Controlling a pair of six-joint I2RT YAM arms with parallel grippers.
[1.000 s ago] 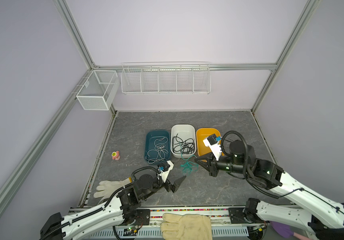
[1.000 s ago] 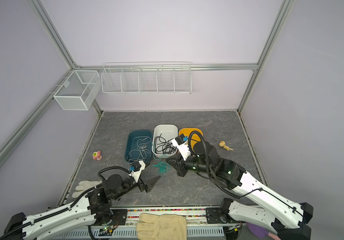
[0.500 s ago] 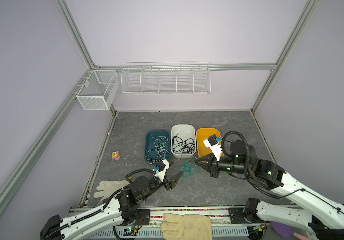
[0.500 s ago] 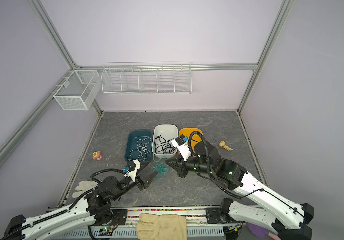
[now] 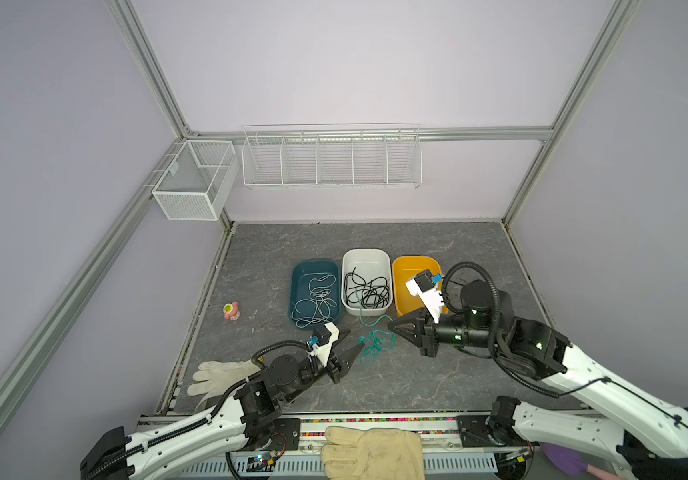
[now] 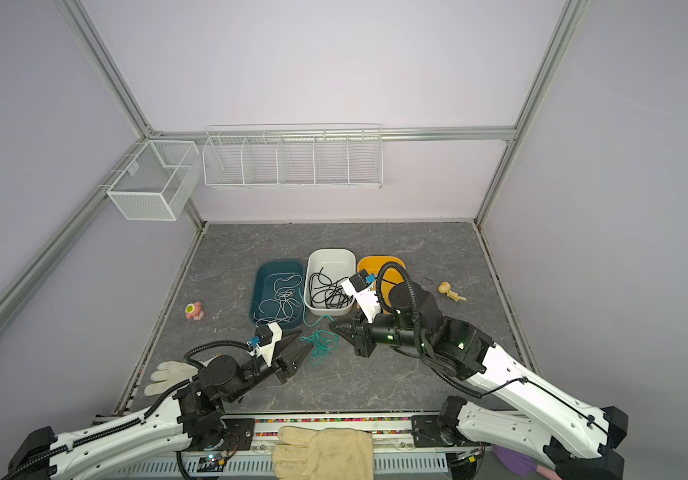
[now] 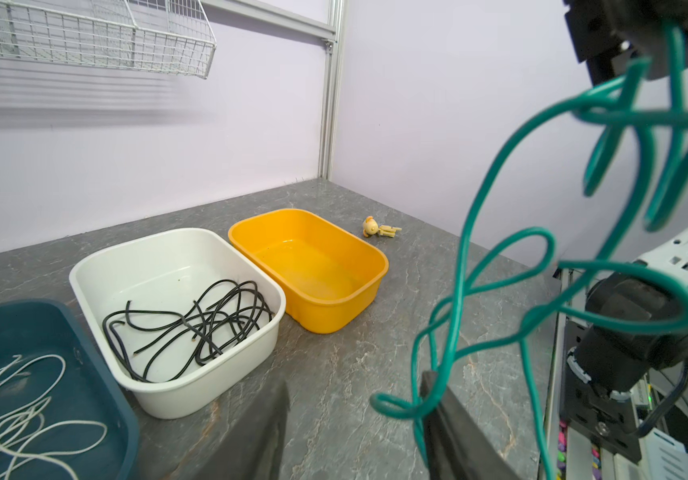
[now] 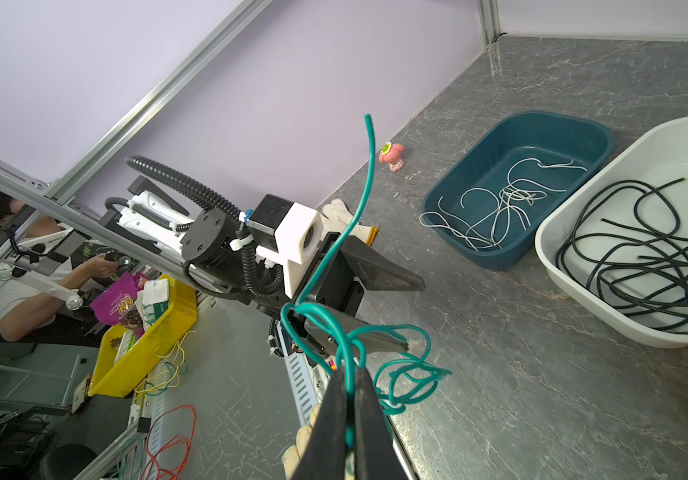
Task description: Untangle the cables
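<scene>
Right gripper (image 8: 350,386) pinches tight on the teal cable (image 7: 463,249). The tangle hangs above the table between the two arms. Left gripper (image 7: 355,382) has its jaws partly apart, with a teal loop hooked round one finger. White cables (image 5: 317,297) lie in the teal bin (image 5: 294,291). Black cables (image 5: 369,291) lie in the white bin (image 5: 365,251).

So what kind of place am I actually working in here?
Most likely a robot lab test cell, not a home: an aluminium frame holds plain lilac walls, wire baskets hang at the back, and in the right wrist view a person sits just outside beside loose wires.
</scene>
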